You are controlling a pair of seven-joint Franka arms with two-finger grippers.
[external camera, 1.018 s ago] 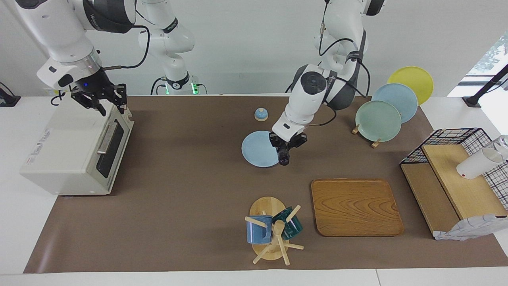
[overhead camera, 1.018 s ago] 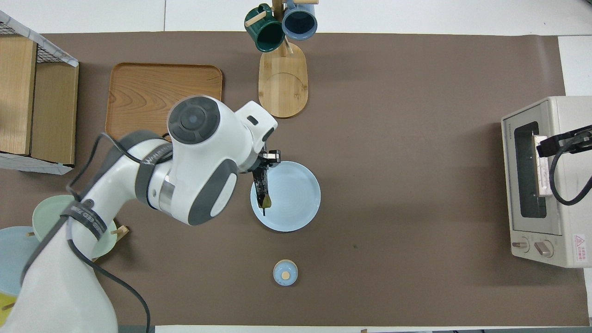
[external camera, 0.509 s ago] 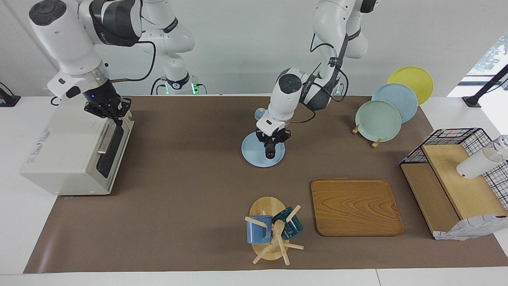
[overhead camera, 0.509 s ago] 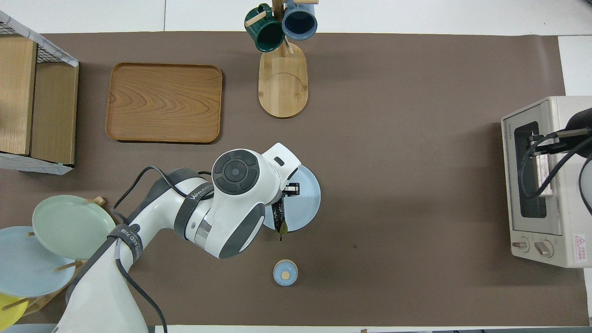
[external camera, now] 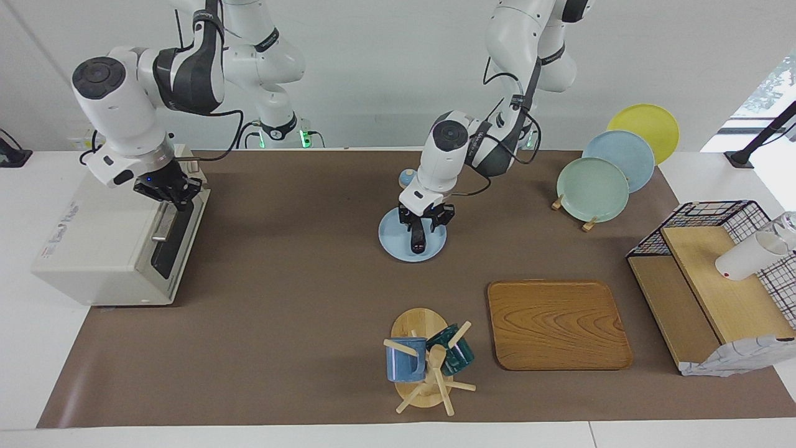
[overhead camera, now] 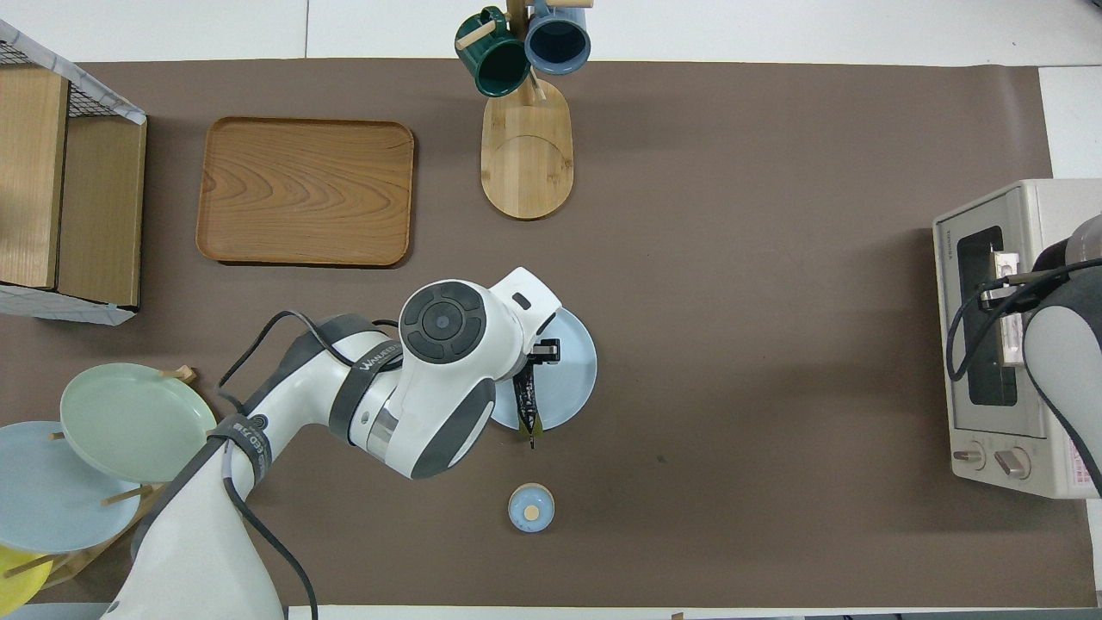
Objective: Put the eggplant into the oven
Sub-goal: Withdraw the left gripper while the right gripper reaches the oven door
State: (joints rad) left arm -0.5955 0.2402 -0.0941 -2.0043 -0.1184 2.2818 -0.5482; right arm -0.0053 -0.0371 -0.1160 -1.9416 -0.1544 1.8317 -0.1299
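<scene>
The dark purple eggplant [external camera: 416,239] [overhead camera: 524,403] lies on the pale blue plate [external camera: 392,241] [overhead camera: 572,372], stem end toward the robots. My left gripper [external camera: 425,219] [overhead camera: 541,350] is low over the plate at the eggplant; whether it grips it does not show. The cream-white oven [external camera: 106,249] [overhead camera: 1016,207] stands at the right arm's end of the table with its glass door closed. My right gripper [external camera: 176,191] [overhead camera: 999,288] is shut on nothing by the metal bar handle [external camera: 163,221] near the end nearer the robots.
A small blue lid [external camera: 408,178] [overhead camera: 531,506] lies nearer the robots than the plate. A wooden tray [external camera: 556,323], a mug tree [external camera: 426,364] with two mugs, a rack of plates [external camera: 594,188] and a wire basket with wooden shelves [external camera: 715,274] stand around.
The left arm carried the eggplant over the blue plate and lowered it onto the plate. The right gripper came down from above the oven to the door handle and shut.
</scene>
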